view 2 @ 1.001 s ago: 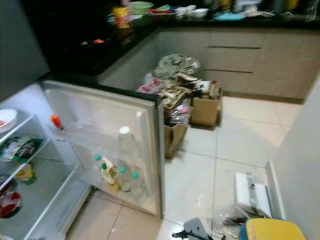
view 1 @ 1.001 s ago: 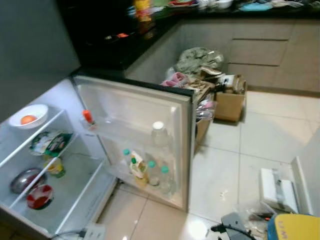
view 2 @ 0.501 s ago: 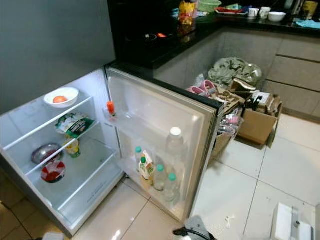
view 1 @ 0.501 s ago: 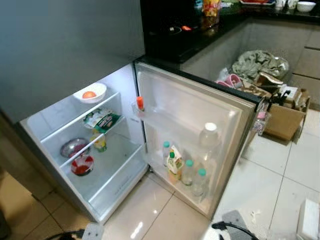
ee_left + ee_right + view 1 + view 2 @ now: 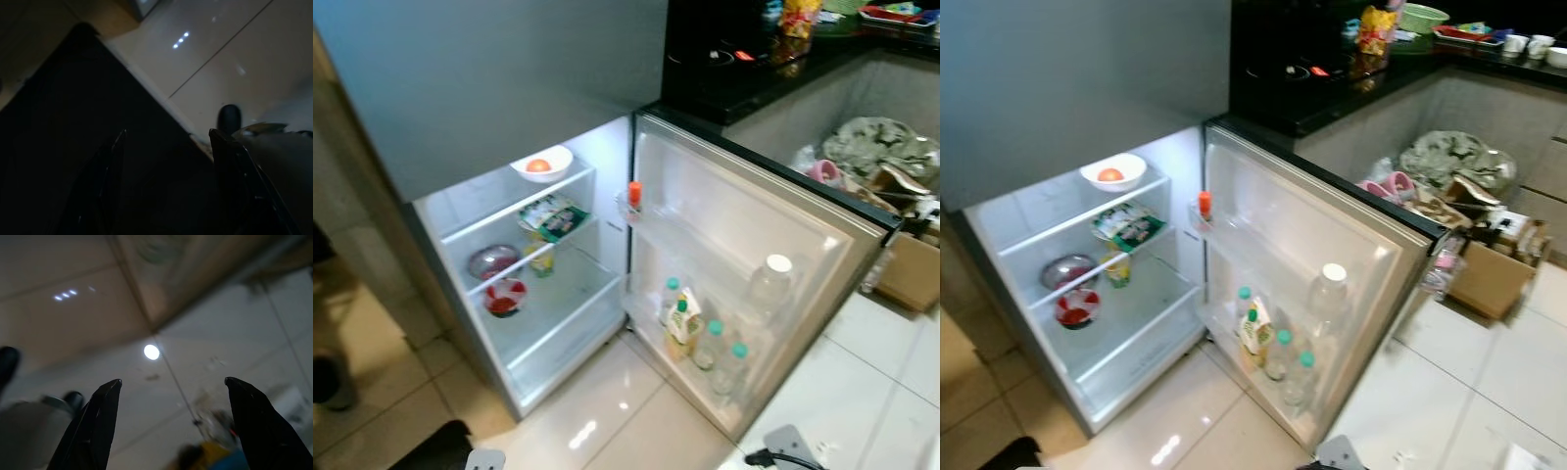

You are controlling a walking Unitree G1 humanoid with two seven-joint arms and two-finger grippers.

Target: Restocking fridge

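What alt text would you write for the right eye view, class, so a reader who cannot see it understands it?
An open fridge with lit shelves holding a white bowl, a green packet and a red dish. Its door stands wide, with bottles in the lower rack, beside a dark counter and boxes on the tiled floor.

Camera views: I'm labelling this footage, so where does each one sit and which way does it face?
Left eye and right eye: on the head, looking down at the open fridge and its door bottles.
Left wrist: along the open left tool, at floor tiles.
Right wrist: along the open right tool, at floor tiles.
Shared: both eyes show the white bowl.
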